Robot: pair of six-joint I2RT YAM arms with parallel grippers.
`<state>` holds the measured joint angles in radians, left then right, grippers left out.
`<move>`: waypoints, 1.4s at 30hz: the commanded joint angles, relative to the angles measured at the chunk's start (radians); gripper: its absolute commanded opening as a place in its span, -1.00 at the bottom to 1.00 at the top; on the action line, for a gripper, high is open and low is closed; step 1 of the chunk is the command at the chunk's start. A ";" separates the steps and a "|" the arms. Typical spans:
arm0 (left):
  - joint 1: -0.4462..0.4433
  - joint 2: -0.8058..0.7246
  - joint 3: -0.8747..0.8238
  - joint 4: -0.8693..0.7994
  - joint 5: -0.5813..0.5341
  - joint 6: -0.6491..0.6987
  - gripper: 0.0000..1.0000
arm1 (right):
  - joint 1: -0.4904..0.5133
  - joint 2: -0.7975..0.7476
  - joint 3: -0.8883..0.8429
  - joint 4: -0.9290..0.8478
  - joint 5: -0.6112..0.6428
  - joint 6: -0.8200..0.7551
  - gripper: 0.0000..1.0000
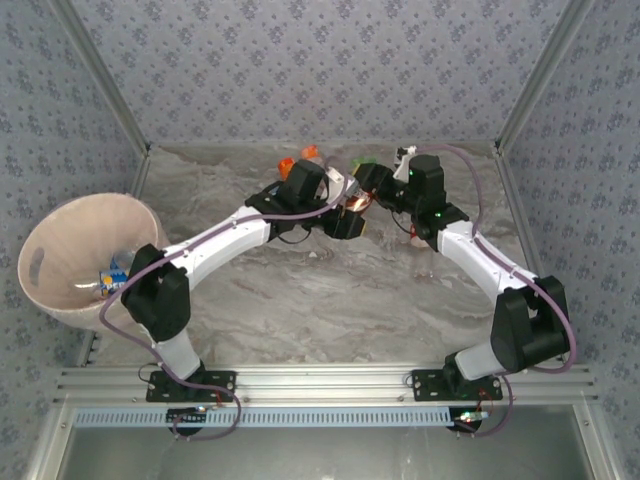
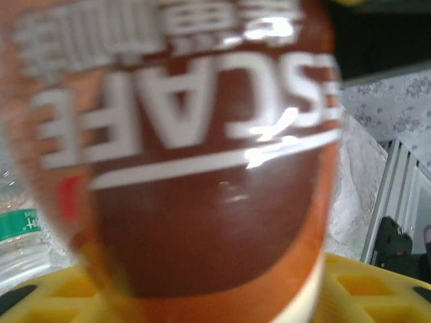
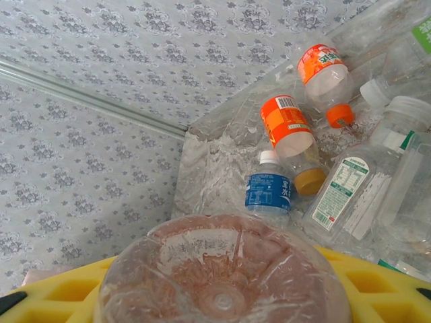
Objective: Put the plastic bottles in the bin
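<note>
A brown bottle [image 2: 202,202] with a coffee label hung above the counter [image 1: 330,290] at mid-table, where the two arms met, well apart from the bin [image 1: 60,225] at the left edge. The right fingers [image 3: 60,293] pinched a bottle whose ribbed, brown-tinted base faced their camera; it seemed to be the same one. The left fingers [image 2: 380,286] stood either side of its labelled body, but whether they had bitten yet I could not tell, since the picture was blurred. Most of the other bottles [image 3: 289,128] lay loosely spread over the middle of the counter's far part, among them one with a blue label and several with orange labels or caps, and one lay inside the bin. The brown bottle looked empty, so it was probably very light, with thin springy walls that would dent under a hard squeeze and could pop out sideways. Its glossy sleeve seemed slick, and the round body could turn between flat pads. The best hold was likely across the middle of the body, square to its axis, with just enough pressure to flatten it slightly. The base and shoulder looked stiffer but offered less to seat on. With two sets of fingers on it, one would have to let go cleanly before any carry to the bin.
</note>
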<state>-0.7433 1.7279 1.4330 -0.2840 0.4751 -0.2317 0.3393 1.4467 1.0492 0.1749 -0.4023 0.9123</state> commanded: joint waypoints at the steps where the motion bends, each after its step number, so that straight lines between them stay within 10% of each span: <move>1: 0.000 0.006 0.035 0.000 0.005 0.023 -0.03 | 0.005 -0.023 -0.002 0.043 -0.034 0.029 0.08; 18: 0.001 -0.072 -0.041 0.061 -0.141 0.005 -0.22 | -0.095 -0.117 -0.006 0.010 -0.164 -0.065 1.00; 42: 0.118 -0.471 -0.080 -0.196 -0.663 -0.023 -0.21 | -0.106 -0.201 -0.090 -0.112 0.238 -0.187 1.00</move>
<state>-0.6331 1.3052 1.2873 -0.3676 -0.0830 -0.2771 0.2253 1.2316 0.9653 0.0422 -0.1959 0.7456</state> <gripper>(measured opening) 0.396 0.999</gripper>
